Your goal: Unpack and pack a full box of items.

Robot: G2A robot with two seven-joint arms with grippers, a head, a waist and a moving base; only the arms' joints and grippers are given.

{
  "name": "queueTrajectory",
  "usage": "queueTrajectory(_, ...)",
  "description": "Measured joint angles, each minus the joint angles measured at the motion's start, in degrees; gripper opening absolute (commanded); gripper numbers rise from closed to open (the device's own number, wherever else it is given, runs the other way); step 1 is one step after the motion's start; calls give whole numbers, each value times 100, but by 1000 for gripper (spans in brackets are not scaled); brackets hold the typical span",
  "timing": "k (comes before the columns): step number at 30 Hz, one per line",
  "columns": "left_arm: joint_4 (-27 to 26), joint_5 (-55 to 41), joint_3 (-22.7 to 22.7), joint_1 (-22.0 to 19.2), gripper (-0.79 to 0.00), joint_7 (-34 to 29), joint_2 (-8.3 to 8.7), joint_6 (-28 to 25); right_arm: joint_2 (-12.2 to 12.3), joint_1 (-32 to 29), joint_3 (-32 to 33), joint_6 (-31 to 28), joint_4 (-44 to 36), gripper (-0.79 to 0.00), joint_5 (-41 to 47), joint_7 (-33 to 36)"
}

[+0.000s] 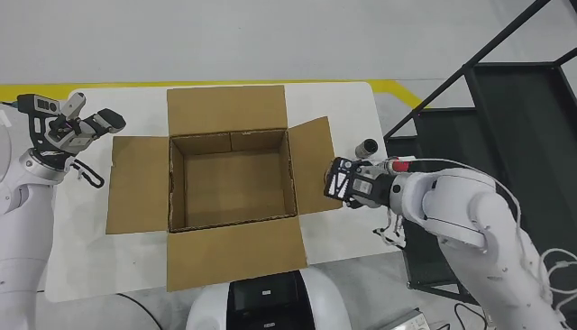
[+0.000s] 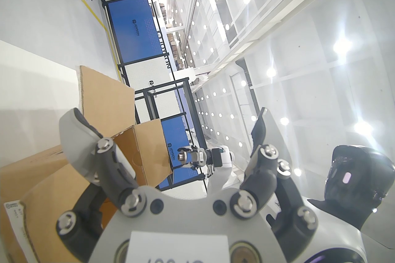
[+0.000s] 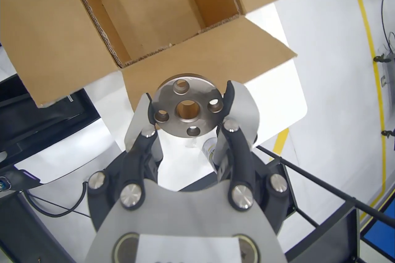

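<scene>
Arms: left arm (image 1: 22, 204) and right arm (image 1: 469, 213), both in smooth, glossy white shells with rounded joints.
Left end effector (image 2: 168, 119): two curved pale grey fingers (image 2: 77, 134) with black inner pads, on black jointed links (image 2: 118, 165).
Right end effector (image 3: 189, 100): same build, pale shells on black links.
Screws (image 3: 132, 195): round silver heads at each link pivot.
Wrist plate (image 3: 191, 215): flat grey metal, with a white label (image 3: 185, 248) at its edge.
Cables: a black loop (image 1: 88, 173) by the left wrist; thin pale wires (image 1: 550, 262) along the right arm.
Wrist ring (image 1: 402, 161): a black band.
Head (image 2: 358, 181): glossy black, with one small lilac light.
Chest (image 1: 315, 298): white shell round a black panel.
</scene>
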Motion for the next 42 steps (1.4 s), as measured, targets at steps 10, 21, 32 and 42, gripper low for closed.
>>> queueTrajectory(10, 0, 0, 0, 0, 0, 0, 0, 0, -83, 1038, -925, 403, 484, -785, 306, 368)
queueTrajectory(21, 0, 0, 0, 0, 0, 0, 0, 0, -83, 1035, -923, 400, 482, -785, 303, 370)
queueTrajectory(32, 0, 0, 0, 0, 0, 0, 0, 0, -388, 2929, -2901, 682, 1326, -785, -85, 982)
queueTrajectory(42, 0, 0, 0, 0, 0, 0, 0, 0, -1715, 5461, -5857, 1096, 3859, -785, 143, 482)
